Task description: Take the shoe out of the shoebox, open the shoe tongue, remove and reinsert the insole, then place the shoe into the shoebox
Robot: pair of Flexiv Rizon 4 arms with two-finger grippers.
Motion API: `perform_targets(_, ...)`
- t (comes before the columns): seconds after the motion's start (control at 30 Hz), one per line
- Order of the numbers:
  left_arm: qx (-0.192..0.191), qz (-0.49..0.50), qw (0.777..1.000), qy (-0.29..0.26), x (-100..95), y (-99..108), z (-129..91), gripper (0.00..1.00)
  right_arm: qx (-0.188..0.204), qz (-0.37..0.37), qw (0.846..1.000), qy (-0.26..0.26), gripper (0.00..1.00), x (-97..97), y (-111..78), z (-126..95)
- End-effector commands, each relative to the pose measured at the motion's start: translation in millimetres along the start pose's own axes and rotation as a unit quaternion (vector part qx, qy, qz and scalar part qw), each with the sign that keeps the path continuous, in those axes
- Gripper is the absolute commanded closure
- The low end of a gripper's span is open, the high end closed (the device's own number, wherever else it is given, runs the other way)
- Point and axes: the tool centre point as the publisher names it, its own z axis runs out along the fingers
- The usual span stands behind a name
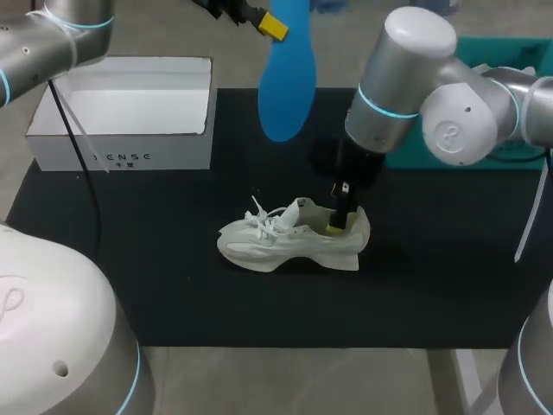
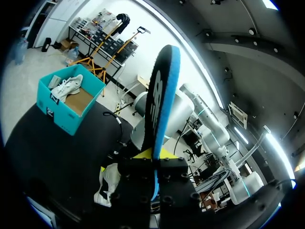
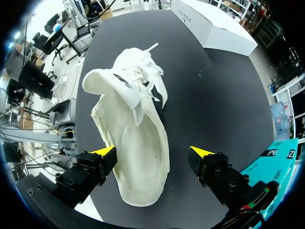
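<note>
The left gripper (image 2: pixel 155 160) is clamped on one end of the blue insole (image 1: pixel 286 82) and holds it in the air above the far edge of the black mat (image 1: pixel 432 285). The open white shoebox (image 1: pixel 69 151) sits at the mat's far left corner. The white shoe (image 1: pixel 289 242) stands on its sole at the mat's middle, tongue pulled forward. The right gripper (image 3: pixel 152 153) is spread wide over the shoe's heel, gripping nothing.
</note>
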Motion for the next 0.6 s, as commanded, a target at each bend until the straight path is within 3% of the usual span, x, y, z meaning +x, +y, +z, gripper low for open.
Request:
perform_targets(0.03,0.0,0.0,1.0,-0.001,0.6,1,0,1.0,0.007,-0.003,1.0,0.013,0.0,-10.3,8.7,22)
perform_targets(0.17,0.0,0.0,1.0,-0.001,0.6,1,0,1.0,0.015,-0.004,1.0,0.021,0.0,-12.0,8.0,34)
perform_targets(0.2,0.0,0.0,1.0,-0.001,0.6,1,0,1.0,0.015,-0.004,1.0,0.023,0.36,-11.7,7.0,37)
perform_targets(0.23,0.0,0.0,1.0,-0.001,0.6,1,0,1.0,0.015,-0.003,1.0,0.023,0.87,-11.7,5.8,40)
perform_targets(0.27,0.0,0.0,1.0,-0.001,0.6,1,0,1.0,0.014,-0.005,1.0,0.027,1.0,-11.3,4.8,43)
perform_targets(0.6,0.0,0.0,1.0,-0.001,0.6,1,0,1.0,0.007,0.002,1.0,0.028,1.0,-4.3,-3.7,47)
